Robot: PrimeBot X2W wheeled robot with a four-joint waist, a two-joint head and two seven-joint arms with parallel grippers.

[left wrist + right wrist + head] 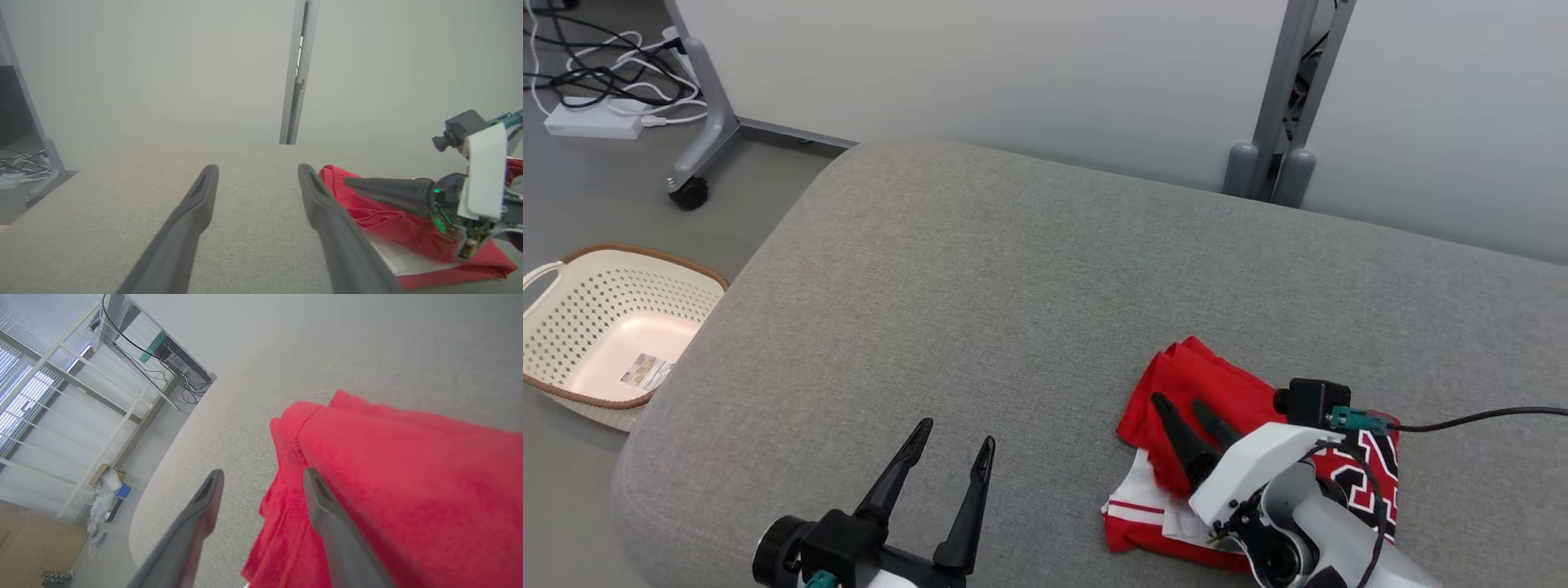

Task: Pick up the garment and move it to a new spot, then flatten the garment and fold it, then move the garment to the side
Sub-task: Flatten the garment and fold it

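The garment is a red jersey with white trim and black-and-white lettering, lying folded on the grey cushion at the near right. My right gripper is over its left part, open. In the right wrist view the right gripper has one finger over the red garment and the other over bare cushion, with the cloth's edge between them. My left gripper is open and empty above the cushion near the front edge, left of the garment. The left wrist view shows the left gripper with the garment to its right.
A cream perforated basket stands on the floor left of the cushion. Behind it are a wheeled stand leg and a white power strip with cables. A grey post rises against the wall behind the cushion.
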